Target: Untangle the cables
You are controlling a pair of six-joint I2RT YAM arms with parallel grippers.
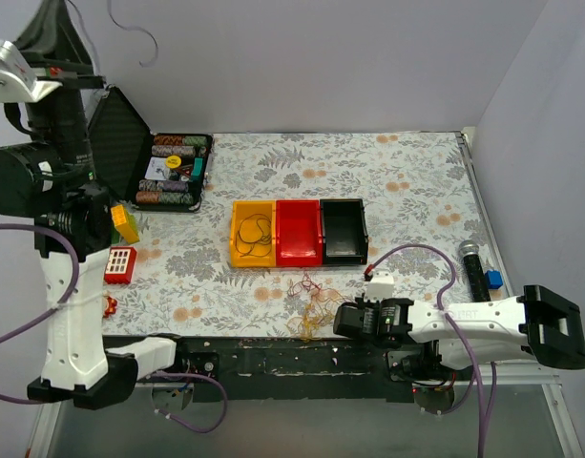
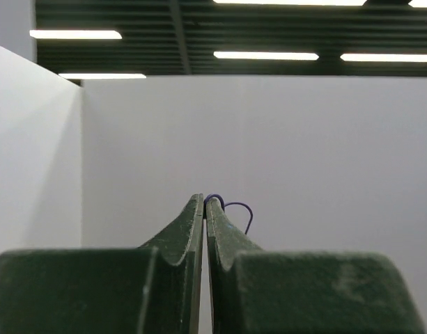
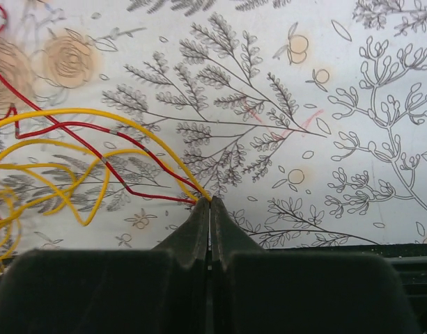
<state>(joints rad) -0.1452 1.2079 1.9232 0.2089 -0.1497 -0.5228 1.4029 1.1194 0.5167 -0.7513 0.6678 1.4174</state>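
Weight: The cables look very light, like bits of string. I think one tool can lift them with no trouble.
Feel: They are soft and bendy, but a bit springy too. They hold their own loops and curls.
Slip: They are so thin that one could slide out of a pinch if it is pulled hard, I think.
Care: A hard tug may pull the knot tighter or put a kink in a cable. Slow pulls seem best.
Where to hold: Pinch one single strand, near a loose end or just outside the clump. Do not grab the whole clump.
Look: The yellow cables make wide loops. A red cable runs in and out of them. A purple cable is dark and has a little hook at its end.
Where: The clump lies on the flowery bench near the front edge, in front of the three trays. One thin loop lies inside the yellow tray. The purple cable is up in the air, off the bench.
Left tool: It is lifted high, and its two fingers are pressed together on the purple cable.
Right tool: It is low over the bench, just beside the clump. Its fingers are pressed together, and a yellow strand and the red one run right into the tip, so it pinches them there.
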